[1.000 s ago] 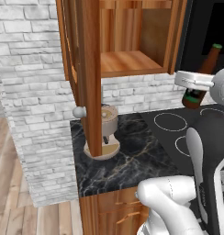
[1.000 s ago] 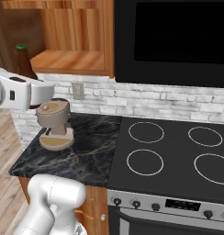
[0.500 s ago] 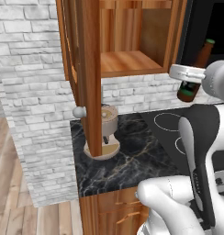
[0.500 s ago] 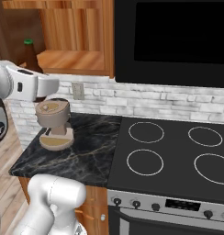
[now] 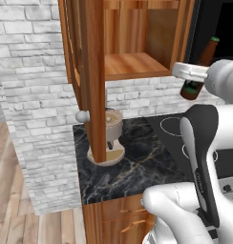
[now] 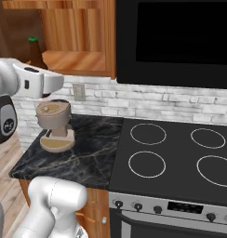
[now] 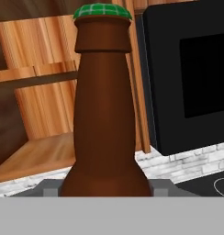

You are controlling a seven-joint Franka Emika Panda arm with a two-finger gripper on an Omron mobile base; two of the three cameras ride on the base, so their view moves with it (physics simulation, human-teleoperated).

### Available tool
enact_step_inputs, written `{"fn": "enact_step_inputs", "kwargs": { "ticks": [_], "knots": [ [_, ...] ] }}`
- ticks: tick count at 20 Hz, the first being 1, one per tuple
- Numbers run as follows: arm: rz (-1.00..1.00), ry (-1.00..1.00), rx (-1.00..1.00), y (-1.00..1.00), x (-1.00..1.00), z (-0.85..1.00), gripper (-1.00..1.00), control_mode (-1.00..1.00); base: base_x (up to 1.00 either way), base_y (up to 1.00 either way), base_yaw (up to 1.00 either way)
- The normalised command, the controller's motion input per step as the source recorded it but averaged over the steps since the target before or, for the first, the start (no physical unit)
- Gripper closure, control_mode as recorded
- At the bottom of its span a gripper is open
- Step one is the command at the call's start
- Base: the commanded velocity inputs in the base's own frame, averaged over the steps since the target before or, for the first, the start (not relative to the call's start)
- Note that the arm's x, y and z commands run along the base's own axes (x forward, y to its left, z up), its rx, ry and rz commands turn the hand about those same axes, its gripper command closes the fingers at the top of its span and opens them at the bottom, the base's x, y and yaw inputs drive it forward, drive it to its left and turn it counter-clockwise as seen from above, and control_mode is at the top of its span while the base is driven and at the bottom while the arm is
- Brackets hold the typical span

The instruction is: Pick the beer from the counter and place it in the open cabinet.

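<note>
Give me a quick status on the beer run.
Gripper shut on beer, held upright in the air. Open cabinet shelf bare, ahead. Cabinet door stands beside the approach.

Beer [image 7: 104, 114] upright between the fingers [image 7: 160, 188], raised above the counter [image 5: 132, 176]. Cabinet [image 5: 137, 66] shelf beyond and left of the fingers in the hand view. Coffee machine [image 5: 111, 136] on the counter, below the cabinet, left of the stove [image 6: 176, 158].
</note>
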Motion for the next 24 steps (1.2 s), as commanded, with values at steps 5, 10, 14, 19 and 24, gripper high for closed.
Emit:
{"fn": "enact_step_inputs", "kwargs": {
  "ticks": [5,10,14,19,24],
  "knots": [
    [0.00,-0.03,0.00,0.00,0.19,0.08,1.00,-1.00,0.00,0.00,0.00],
    [0.00,0.00,0.01,0.00,0.25,0.12,1.00,-1.00,0.00,0.00,0.00],
    [0.00,0.00,0.00,0.00,0.24,0.07,1.00,-1.00,0.00,0.00,0.00],
    [0.00,0.00,0.00,0.00,0.23,0.02,1.00,-1.00,0.00,0.00,0.00],
    [0.00,0.00,0.00,0.01,0.22,0.00,1.00,-1.00,0.00,0.00,0.00]
  ]
}}
